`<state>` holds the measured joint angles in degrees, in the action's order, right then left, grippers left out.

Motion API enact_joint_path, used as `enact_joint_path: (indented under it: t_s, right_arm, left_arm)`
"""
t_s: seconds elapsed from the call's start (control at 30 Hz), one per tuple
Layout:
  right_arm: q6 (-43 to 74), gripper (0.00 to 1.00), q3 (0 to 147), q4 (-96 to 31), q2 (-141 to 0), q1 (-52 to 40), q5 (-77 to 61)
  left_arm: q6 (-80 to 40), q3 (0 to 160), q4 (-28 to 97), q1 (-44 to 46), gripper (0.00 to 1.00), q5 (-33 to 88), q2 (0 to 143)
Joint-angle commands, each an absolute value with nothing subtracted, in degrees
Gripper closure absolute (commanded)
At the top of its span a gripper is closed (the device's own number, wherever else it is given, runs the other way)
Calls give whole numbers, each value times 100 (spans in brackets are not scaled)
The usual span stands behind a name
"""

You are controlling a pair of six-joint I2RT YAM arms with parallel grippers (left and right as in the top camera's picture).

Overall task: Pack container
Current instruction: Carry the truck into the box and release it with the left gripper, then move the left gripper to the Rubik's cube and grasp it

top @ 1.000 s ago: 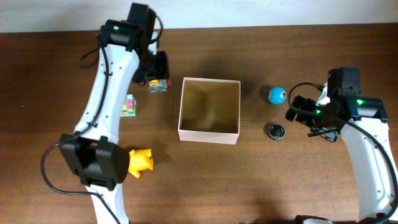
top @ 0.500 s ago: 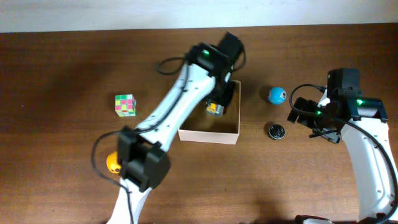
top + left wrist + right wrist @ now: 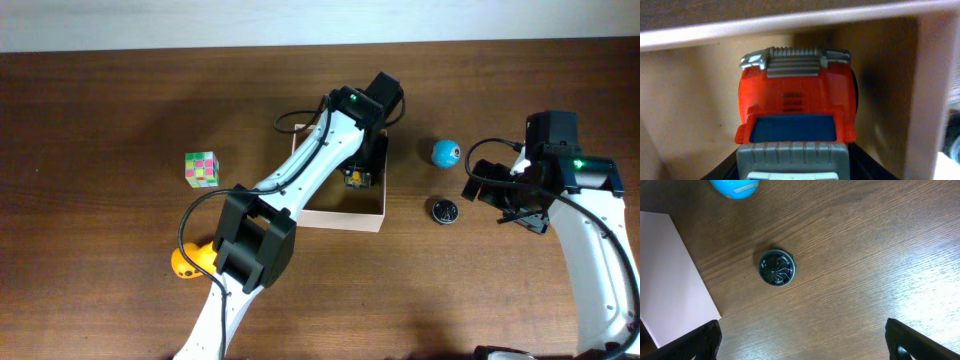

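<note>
Counted: one container, square, white-walled and tan inside, mid-table; one red and grey truck; one blue ball; one dark round disc; one multicoloured cube; one yellow-orange toy. All on a brown wooden table. Left gripper down inside the container at its far right corner, black fingers just showing at either side of the truck and releasing it. Much of the container's interior hidden from overhead by the left arm, likewise part of the yellow-orange toy. Cube well left of the container; ball and disc right of it, apart from each other and from the wall. Right gripper above bare table beside the disc, fingers spread wide, touching neither ball nor disc. Pale patch on the ball, too small to read.
</note>
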<state>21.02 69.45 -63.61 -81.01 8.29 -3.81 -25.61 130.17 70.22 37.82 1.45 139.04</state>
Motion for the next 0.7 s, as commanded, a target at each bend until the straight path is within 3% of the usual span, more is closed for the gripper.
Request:
enact_joint_path:
  t_s: [0.0, 0.1, 0.37, 0.67]
  right_arm:
    - [2145, 1, 7035, -6366, -8114, 875, -248]
    - [2145, 1, 7035, -6368, -8114, 875, -248]
    - [2145, 1, 7035, -6372, -8117, 875, -250]
    - [2147, 1, 7035, -6418, -8114, 875, -250]
  left_arm:
    - [-2759, 13045, 6921, 3798, 43, 244, 13957]
    - [-2733, 13067, 6934, 3793, 2, 167, 13948]
    - [-2724, 13906, 7902, 3667, 1, 19, 13708]
    - [-2340, 15275, 9557, 3020, 1, -1315, 12755]
